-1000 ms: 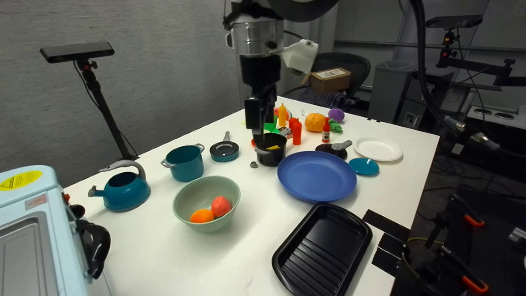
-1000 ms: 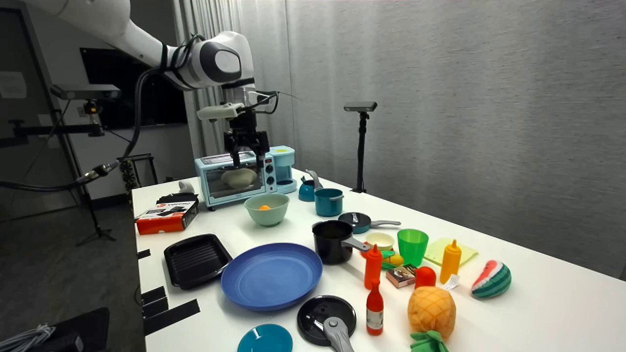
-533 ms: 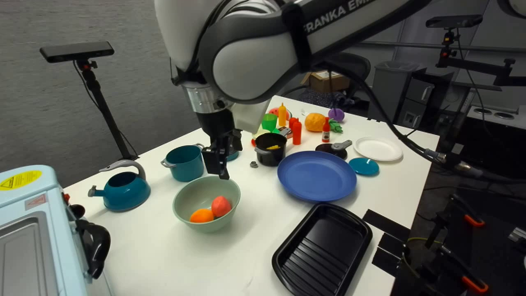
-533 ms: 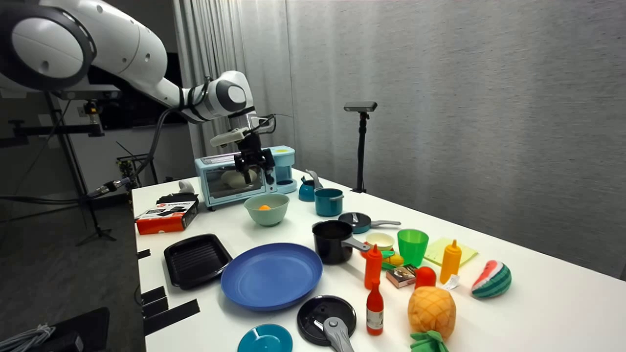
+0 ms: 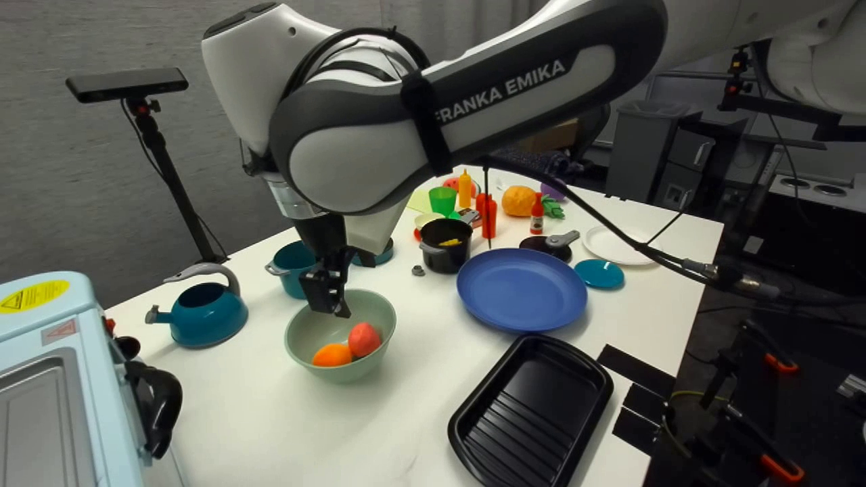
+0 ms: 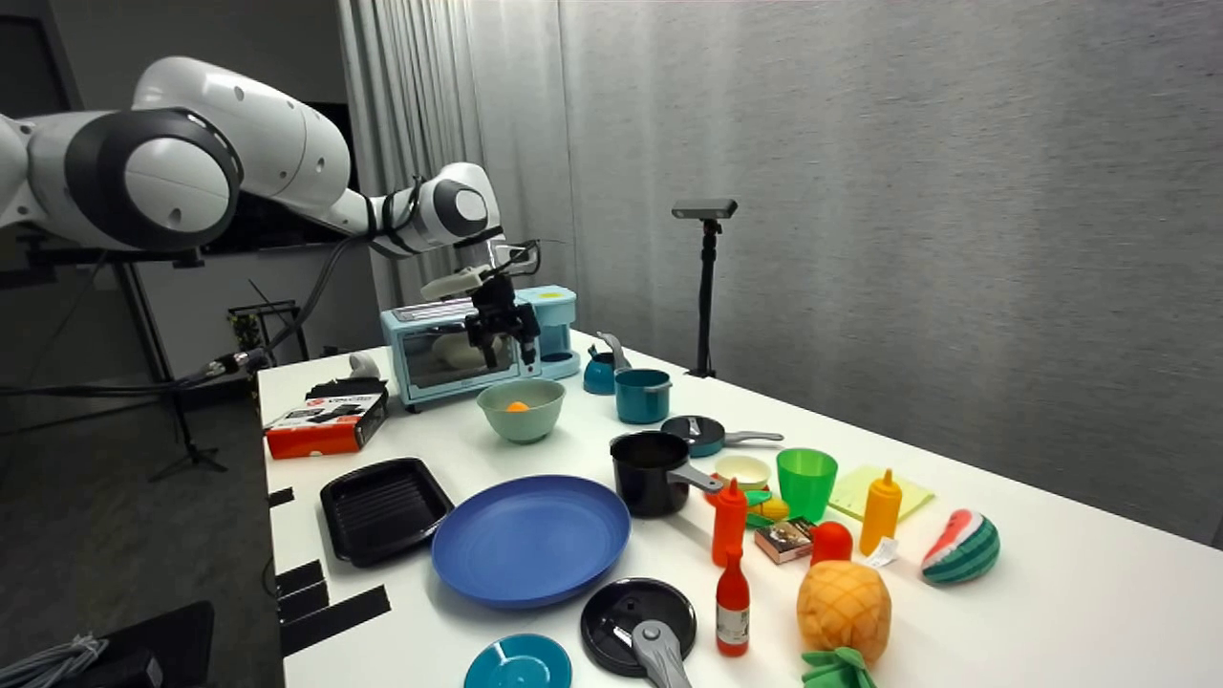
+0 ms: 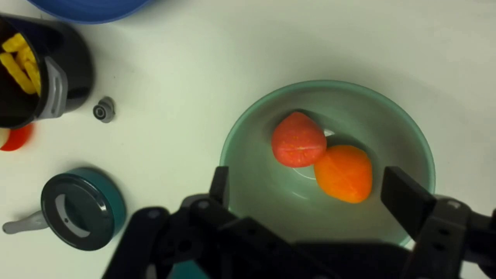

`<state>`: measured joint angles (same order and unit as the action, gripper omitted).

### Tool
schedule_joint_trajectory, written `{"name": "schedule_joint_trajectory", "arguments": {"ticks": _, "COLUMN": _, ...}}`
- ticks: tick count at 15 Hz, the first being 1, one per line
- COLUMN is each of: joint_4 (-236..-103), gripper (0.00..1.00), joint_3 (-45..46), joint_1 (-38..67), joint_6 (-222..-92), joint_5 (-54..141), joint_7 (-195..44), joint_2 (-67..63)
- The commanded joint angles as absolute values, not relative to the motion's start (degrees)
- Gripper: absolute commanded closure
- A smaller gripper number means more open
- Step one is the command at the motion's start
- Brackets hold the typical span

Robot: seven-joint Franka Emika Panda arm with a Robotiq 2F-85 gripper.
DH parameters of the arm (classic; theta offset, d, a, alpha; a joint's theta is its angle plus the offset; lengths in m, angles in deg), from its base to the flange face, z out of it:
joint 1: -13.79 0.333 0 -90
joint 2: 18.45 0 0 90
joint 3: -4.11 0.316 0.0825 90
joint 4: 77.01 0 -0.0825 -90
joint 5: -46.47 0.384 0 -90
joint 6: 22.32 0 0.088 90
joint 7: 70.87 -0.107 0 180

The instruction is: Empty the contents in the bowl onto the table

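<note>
In the wrist view the jaws of my pincer (image 7: 308, 180) stand wide apart, clamped on nothing, with the bowl (image 7: 255, 162) below them; inside it the red piece (image 7: 298, 140) and the orange piece (image 7: 344, 174) touch each other. I take both for light, smooth toys that will tumble out readily once the bowl tips. The bowl itself looks like thin, stiff plastic: light, rather slick, not easily hurt. I would take it by the rim, one jaw inside and one outside; the side facing the lidded pan (image 7: 89, 205) seems to lie squarely across the way my jaws close. In an exterior view the bowl sits upright on the table (image 6: 435, 435), in front of the toaster oven (image 6: 435, 368) and apart from it, and my pincer appears above its rim. In an exterior view it stands near the teal pot (image 5: 289, 283), with my pincer hiding some of its edge on that side; from this angle I cannot fairly tell how much lower I must go to straddle the wall. A shallow pinch could let that smooth rim swivel or slip as I turn the bowl over.
</note>
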<state>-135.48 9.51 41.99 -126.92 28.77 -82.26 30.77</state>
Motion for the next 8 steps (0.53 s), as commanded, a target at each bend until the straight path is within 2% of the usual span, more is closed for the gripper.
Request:
{"name": "schedule_joint_trajectory", "arguments": {"ticks": 1, "joint_4": -134.9, "gripper": 0.0, "joint_3": 9.52, "joint_1": 41.78, "joint_6": -126.92, "joint_5": 28.92, "joint_7": -81.17, "joint_2": 30.85}}
{"name": "schedule_joint_trajectory", "arguments": {"ticks": 8, "joint_4": -133.69, "gripper": 0.0, "joint_3": 8.72, "joint_1": 41.57, "joint_6": -127.18, "joint_5": 29.2, "joint_7": -84.38, "joint_2": 31.76}}
